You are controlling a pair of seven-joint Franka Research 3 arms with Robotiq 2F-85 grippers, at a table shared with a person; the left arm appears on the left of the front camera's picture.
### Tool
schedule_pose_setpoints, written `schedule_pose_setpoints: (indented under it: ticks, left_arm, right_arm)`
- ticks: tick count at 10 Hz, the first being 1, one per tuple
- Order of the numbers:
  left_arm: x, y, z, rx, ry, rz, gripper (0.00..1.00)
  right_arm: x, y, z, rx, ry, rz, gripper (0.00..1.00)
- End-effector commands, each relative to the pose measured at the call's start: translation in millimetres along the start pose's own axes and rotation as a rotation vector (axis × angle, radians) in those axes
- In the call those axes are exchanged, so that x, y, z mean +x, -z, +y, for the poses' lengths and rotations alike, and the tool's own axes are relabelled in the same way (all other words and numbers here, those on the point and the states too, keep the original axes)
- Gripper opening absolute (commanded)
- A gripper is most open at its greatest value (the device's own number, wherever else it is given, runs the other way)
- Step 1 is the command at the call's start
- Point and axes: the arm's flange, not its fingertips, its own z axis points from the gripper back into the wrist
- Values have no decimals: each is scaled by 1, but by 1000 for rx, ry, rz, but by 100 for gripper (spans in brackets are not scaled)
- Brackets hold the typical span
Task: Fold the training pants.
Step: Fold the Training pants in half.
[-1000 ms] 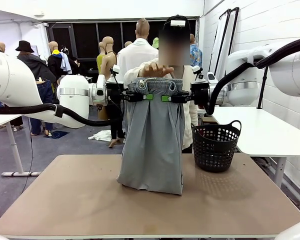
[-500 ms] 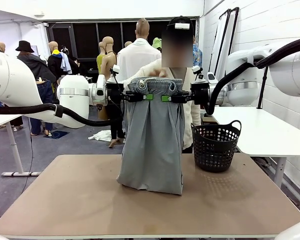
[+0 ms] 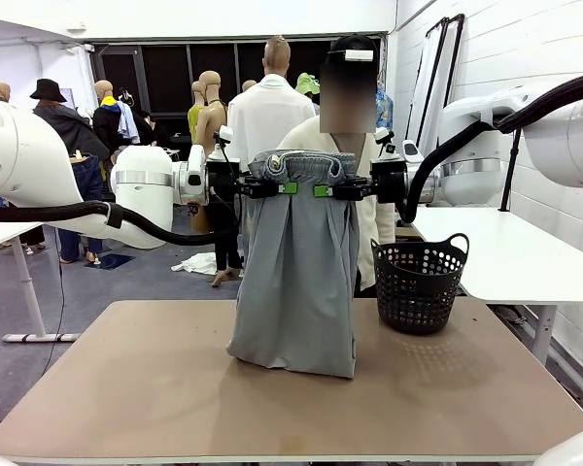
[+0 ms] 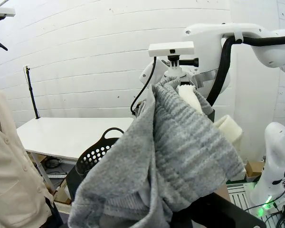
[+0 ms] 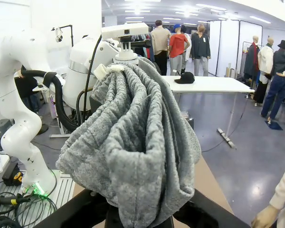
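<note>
Hiding person's torso (image 3: 369, 146), training pants (image 3: 296, 282) hang from both clamped grippers.

We see a robot lab or demo hall set up around clothing. White painted brick wall (image 4: 85, 61) runs down one side, with white tables (image 3: 505, 254) along it and a tan table (image 3: 282, 388) in front. Cables and a green-lit unit (image 5: 35, 189) lie on the floor by a robot base (image 5: 19, 137). Strip lights (image 5: 199, 7) hang over an open grey floor (image 5: 256, 156), where people (image 5: 175, 47) stand about. A black basket (image 3: 418, 283) sits on the tan table
</note>
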Motion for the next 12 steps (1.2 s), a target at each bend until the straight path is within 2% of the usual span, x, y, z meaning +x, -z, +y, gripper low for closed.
schedule_pose_setpoints:
  ticks: [1, 12]
  left_arm:
    - [2, -1, -2, 3, -2, -8, 0]
    - [2, -1, -2, 3, -2, -8, 0]
  right_arm:
    - [2, 1, 1, 6, 1, -3, 0]
    - [2, 1, 1, 6, 1, -3, 0]
